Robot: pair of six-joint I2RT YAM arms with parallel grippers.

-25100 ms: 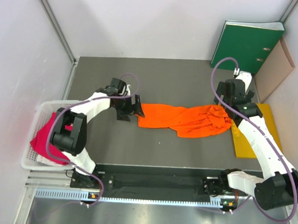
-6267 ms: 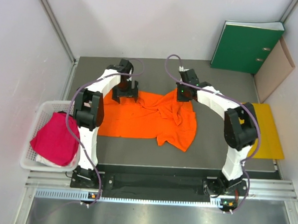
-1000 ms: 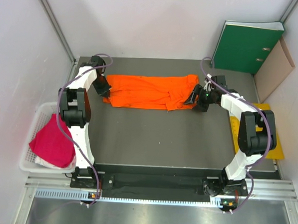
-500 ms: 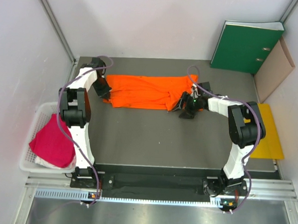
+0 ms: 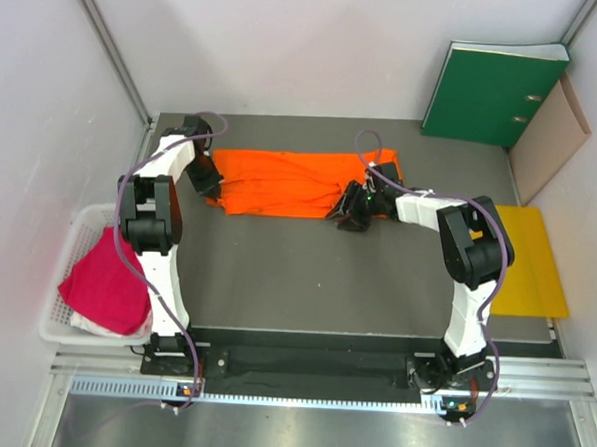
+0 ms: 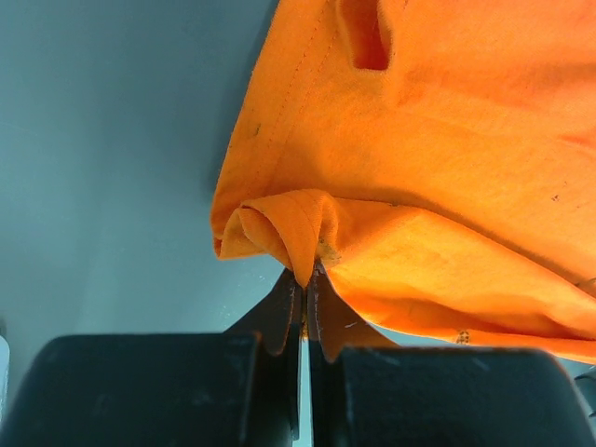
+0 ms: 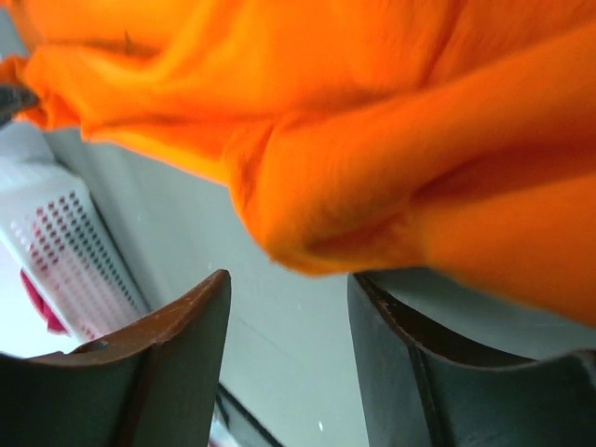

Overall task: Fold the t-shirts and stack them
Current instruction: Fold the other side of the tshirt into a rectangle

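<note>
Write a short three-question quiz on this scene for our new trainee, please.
1. True or false: the left claw is shut on an edge of the orange t-shirt.
2. Where does the pink t-shirt lie? A) on the yellow envelope; B) in the white basket; C) on top of the orange t-shirt.
3. Fill the gap: in the right wrist view, the jaws of the right claw stand ____.

Key: 1 true; 2 B; 3 open.
</note>
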